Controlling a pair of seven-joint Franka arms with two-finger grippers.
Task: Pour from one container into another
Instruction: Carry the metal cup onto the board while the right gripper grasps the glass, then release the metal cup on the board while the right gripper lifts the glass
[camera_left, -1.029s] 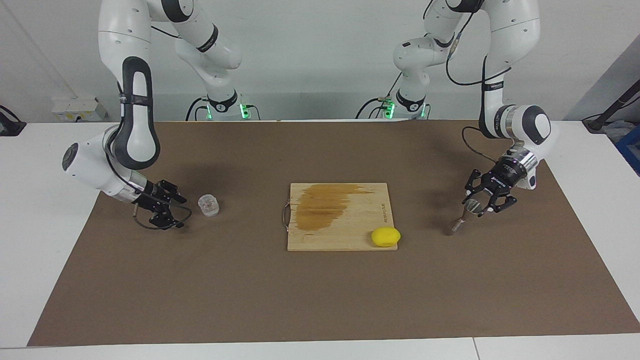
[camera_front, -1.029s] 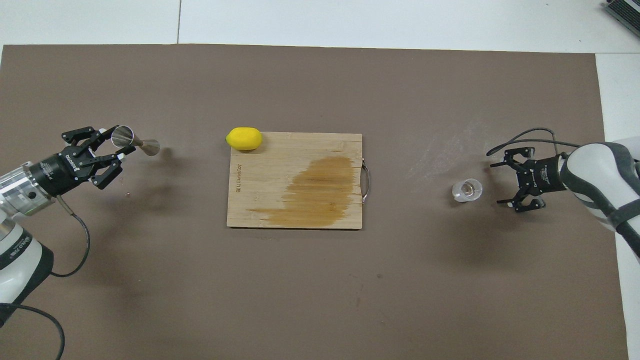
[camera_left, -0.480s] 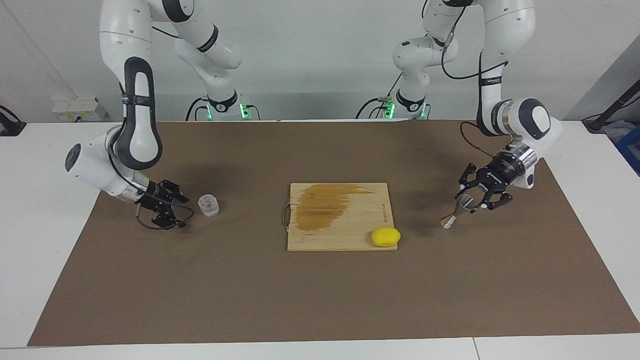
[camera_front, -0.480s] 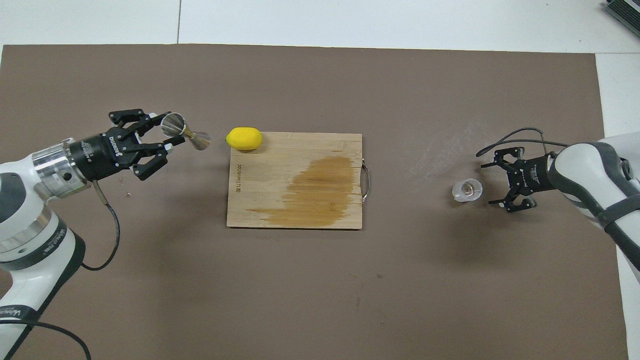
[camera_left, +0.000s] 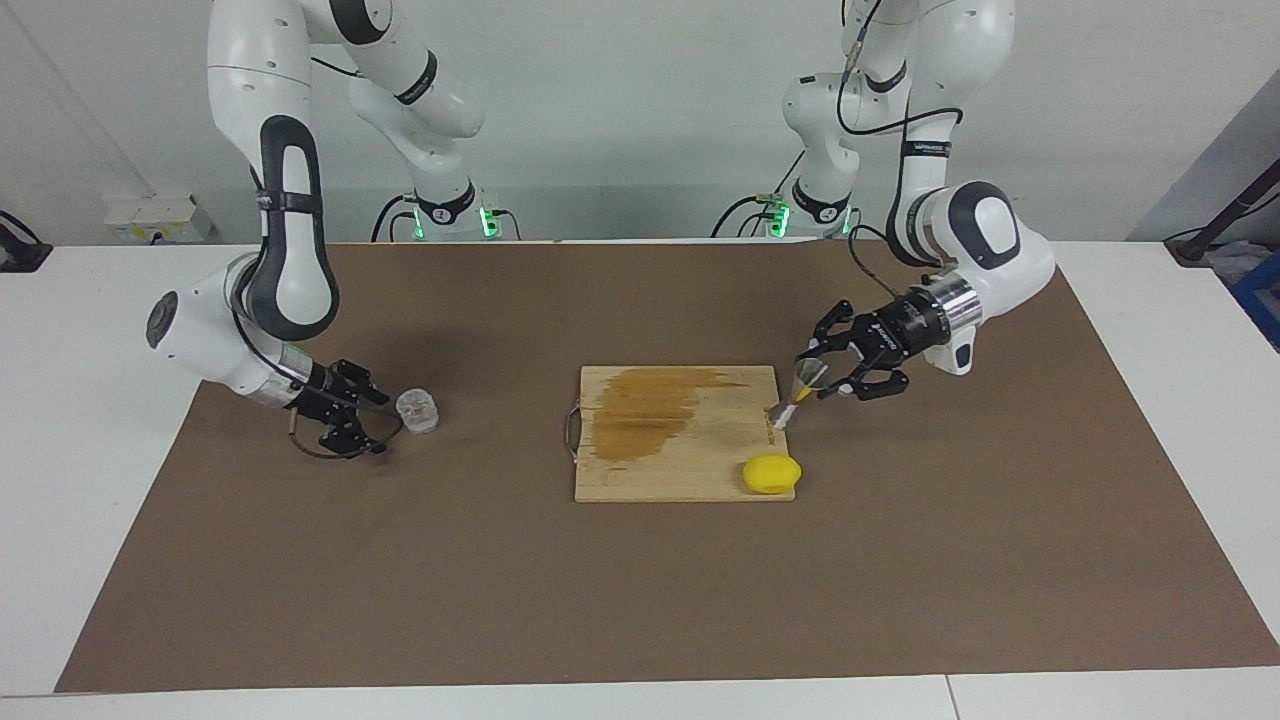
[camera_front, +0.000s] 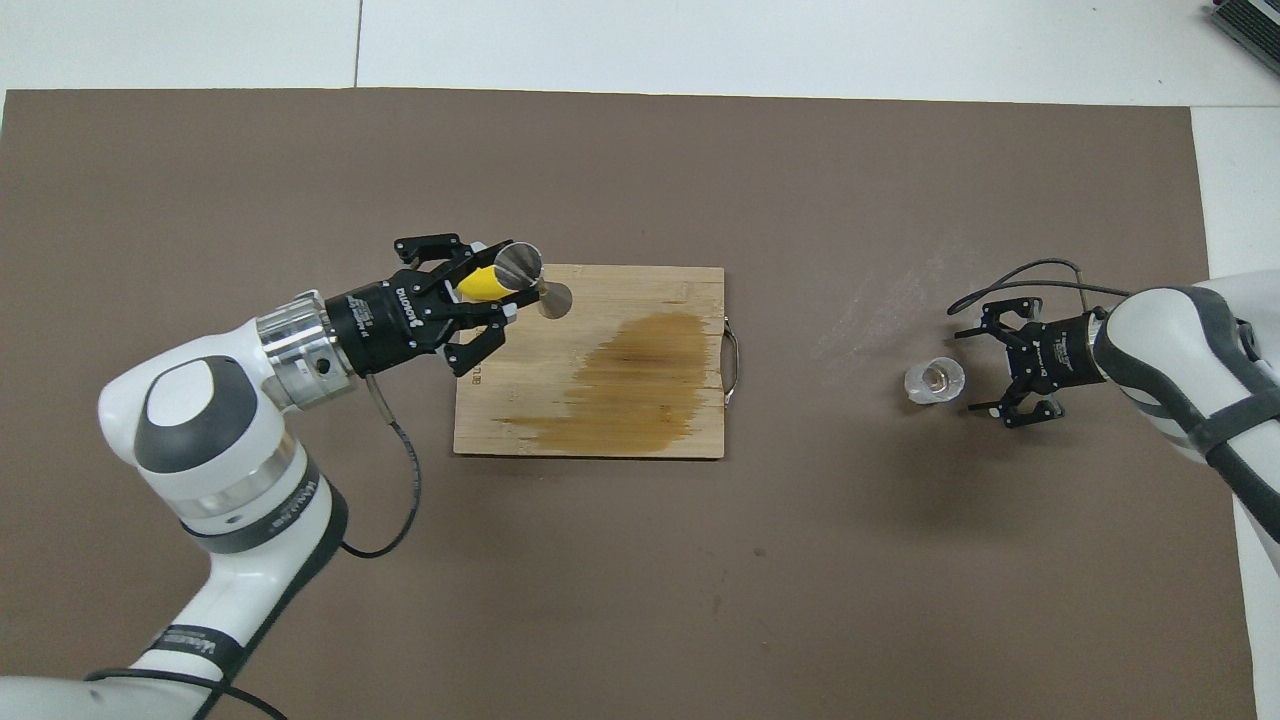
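The steel jigger (camera_left: 803, 388) (camera_front: 521, 267) hangs tilted in my left gripper (camera_left: 816, 378) (camera_front: 500, 283), which is shut on its upper cone. It is over the corner of the cutting board (camera_left: 650, 482) (camera_front: 680, 290) toward the left arm's end, just above the lemon (camera_left: 771, 473) (camera_front: 478, 286). The clear glass cup (camera_left: 417, 410) (camera_front: 934, 380) stands upright on the brown mat toward the right arm's end. My right gripper (camera_left: 378, 424) (camera_front: 977, 372) is low beside the cup, open, its fingers pointing at it without touching.
The wooden board lies mid-table with a brown stain (camera_left: 645, 410) (camera_front: 625, 385) and a metal handle (camera_left: 570, 430) (camera_front: 733, 366). The lemon rests on the board's corner, half covered by the left gripper from overhead. The brown mat (camera_left: 640, 600) covers the table.
My left gripper has carried the jigger from the left arm's end of the mat over to the board's corner. The right gripper has edged closer to the glass cup.
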